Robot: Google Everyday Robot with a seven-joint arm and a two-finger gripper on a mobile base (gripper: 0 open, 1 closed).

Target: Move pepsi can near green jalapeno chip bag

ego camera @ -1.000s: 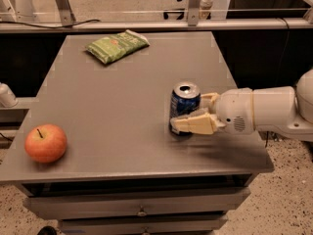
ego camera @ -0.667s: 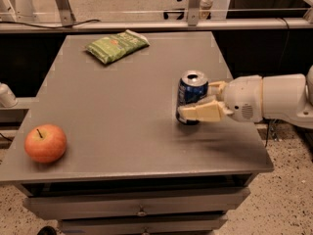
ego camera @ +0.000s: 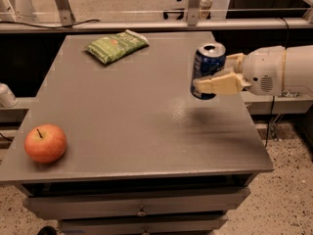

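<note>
One gripper (ego camera: 209,76) clamped on pepsi can (ego camera: 205,61) — held above table (ego camera: 122,131), green jalapeno chip bag (ego camera: 116,46) well apart

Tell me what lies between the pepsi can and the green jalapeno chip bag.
Nothing: the camera view shows bare table between the pepsi can, gripped in the end effector at the right, and the green jalapeno chip bag.

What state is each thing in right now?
Can: upright, gripped, held above the table's right side.
Gripper: shut on the can, at the table's right.
Chip bag: flat on the table's far side.
Apple: resting at near left corner.
Drawer: shut.
</note>
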